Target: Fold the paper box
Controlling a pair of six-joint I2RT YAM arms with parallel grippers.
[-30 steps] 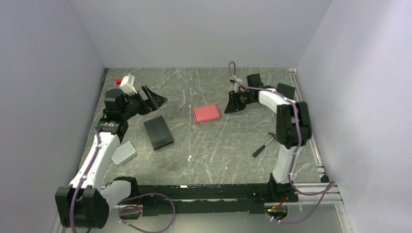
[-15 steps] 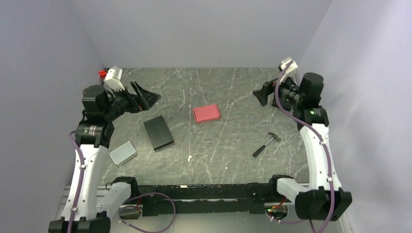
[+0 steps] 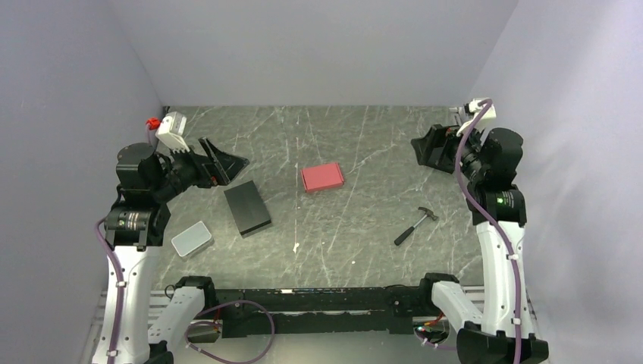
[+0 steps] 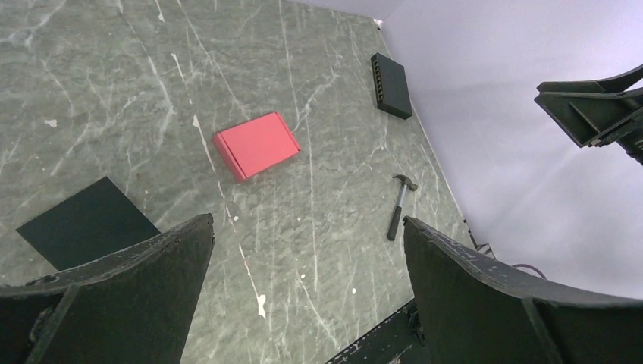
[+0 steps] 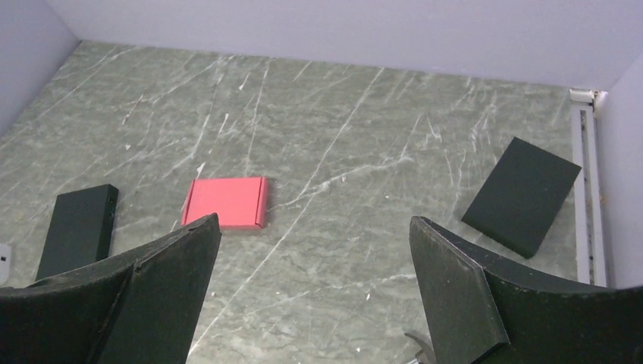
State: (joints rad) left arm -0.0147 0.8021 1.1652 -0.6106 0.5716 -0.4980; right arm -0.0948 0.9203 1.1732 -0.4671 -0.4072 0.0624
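The paper box point(image 3: 322, 177) is a flat, closed red-pink rectangle lying alone on the marbled table near its middle. It also shows in the left wrist view point(image 4: 256, 144) and in the right wrist view point(image 5: 225, 202). My left gripper point(image 3: 227, 161) hangs raised at the left, well apart from the box, jaws wide open and empty point(image 4: 307, 224). My right gripper point(image 3: 428, 148) is lifted at the far right by the wall, open too, with nothing between its fingers point(image 5: 314, 221).
A black rectangular box point(image 3: 247, 208) lies left of the paper box, with a small grey tin point(image 3: 192, 239) nearer the left arm. A hammer point(image 3: 415, 225) lies at the right front. A flat black slab point(image 5: 522, 196) sits by the right rail.
Both arms have swung back and up toward the side walls, away from the box. The right gripper has opened wide. The box has not moved.
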